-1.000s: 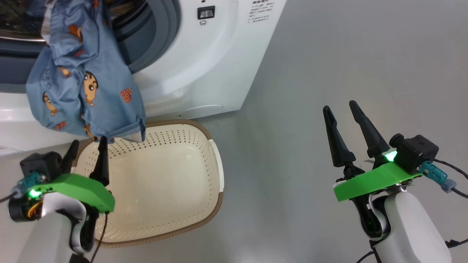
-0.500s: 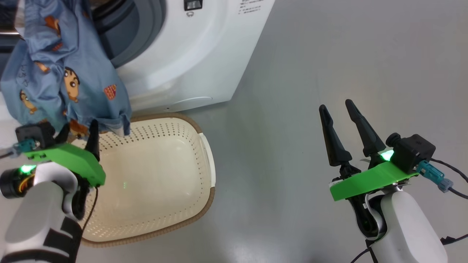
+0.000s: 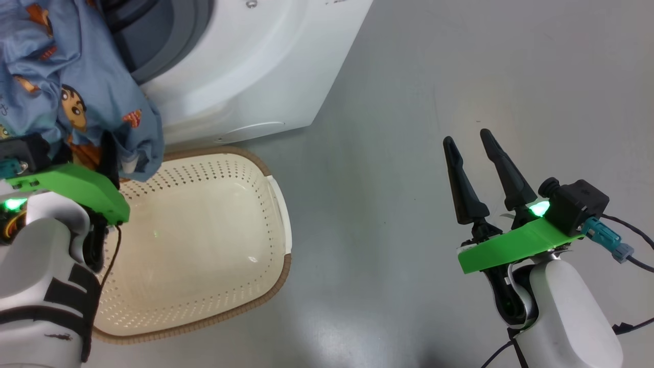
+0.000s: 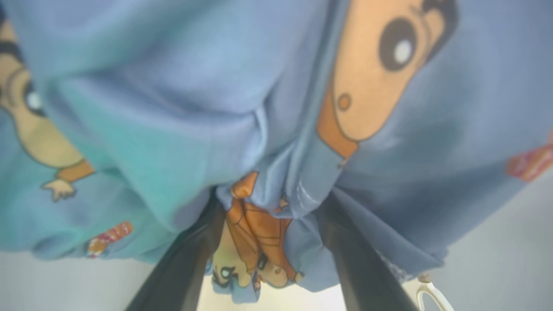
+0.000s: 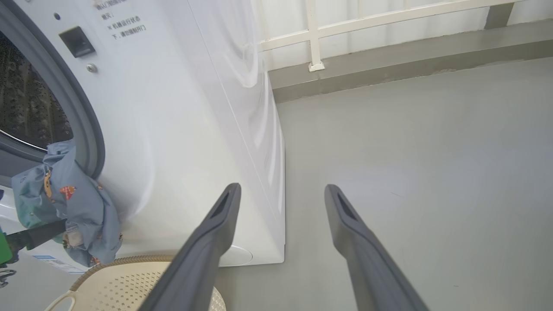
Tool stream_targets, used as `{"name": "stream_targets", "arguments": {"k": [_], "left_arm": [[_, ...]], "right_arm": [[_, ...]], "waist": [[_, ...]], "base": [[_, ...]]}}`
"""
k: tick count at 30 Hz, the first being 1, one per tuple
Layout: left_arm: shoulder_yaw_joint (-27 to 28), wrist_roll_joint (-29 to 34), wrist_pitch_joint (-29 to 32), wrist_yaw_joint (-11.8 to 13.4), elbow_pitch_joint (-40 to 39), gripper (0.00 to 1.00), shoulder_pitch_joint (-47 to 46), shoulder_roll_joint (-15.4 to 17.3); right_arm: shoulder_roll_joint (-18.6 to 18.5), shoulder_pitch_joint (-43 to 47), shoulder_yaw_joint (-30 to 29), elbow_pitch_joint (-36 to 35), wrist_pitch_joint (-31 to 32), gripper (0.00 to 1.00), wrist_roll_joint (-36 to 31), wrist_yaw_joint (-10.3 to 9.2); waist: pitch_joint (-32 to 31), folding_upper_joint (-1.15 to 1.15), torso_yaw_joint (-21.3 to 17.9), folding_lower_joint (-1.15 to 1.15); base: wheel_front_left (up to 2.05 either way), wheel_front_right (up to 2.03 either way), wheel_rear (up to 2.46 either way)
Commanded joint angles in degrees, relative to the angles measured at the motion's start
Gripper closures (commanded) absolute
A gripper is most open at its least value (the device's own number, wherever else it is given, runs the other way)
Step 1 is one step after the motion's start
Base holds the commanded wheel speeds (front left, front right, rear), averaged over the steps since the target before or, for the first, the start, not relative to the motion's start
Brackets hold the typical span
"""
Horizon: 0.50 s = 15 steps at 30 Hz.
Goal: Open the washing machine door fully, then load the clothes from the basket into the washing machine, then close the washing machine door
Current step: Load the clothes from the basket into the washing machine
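We judge the loading step nearly done. The big white boxy front-loading washing machine [image 3: 255,66] stands at the far left with its round mouth bare, its grey rubber gasket [image 5: 82,112] and perforated steel drum [image 5: 26,99] exposed, so its door must already be open (closing it comes last). The small cream perforated plastic basket [image 3: 204,240] with the brown woven-look rim sits on the grey floor [image 3: 460,61] just in front of the machine and holds nothing.

The soft blue fabric garment [image 3: 97,102], printed with orange-brown cartoon figures, is only partly in. It spills from the mouth and hangs down the machine's front, its hem over the basket's far left corner. Our left hand [image 4: 268,203] is at that hem, its two dark fingers [image 4: 185,259] spread wide with a fold of cloth bunched between them, not pinched. Our right hand [image 3: 466,136] hangs over bare floor well to the right, spread and holding nothing. What is left is to push the garment fully inside and then shut the door.

Compared with a second ago, the head camera has turned, so machine and basket sit further left and higher in the view; they have not moved themselves. The left hand does differ: its fingertips stood just below the hem then, and now they are buried in the cloth. The right hand is spread as before.
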Motion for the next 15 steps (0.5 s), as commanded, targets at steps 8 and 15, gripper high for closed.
{"name": "stream_targets", "arguments": {"k": [8,15], "left_arm": [[-0.38,-1.27,-2.83,-0.13,1.3,0.64,-3.19,2.18],[-3.58,-3.48,-3.31,-0.13,0.5,1.0,-1.84,2.07]], "right_arm": [[0.56,-0.5,1.16,-1.38,-0.68,0.0,0.36,0.09],[0.62,-0.41,1.07,-1.07,-0.68,0.0,0.32,0.09]], "waist": [[0.37,0.0,0.2,0.0],[-0.26,0.0,0.75,0.0]], "base": [[0.0,0.0,0.0],[0.0,0.0,0.0]]}}
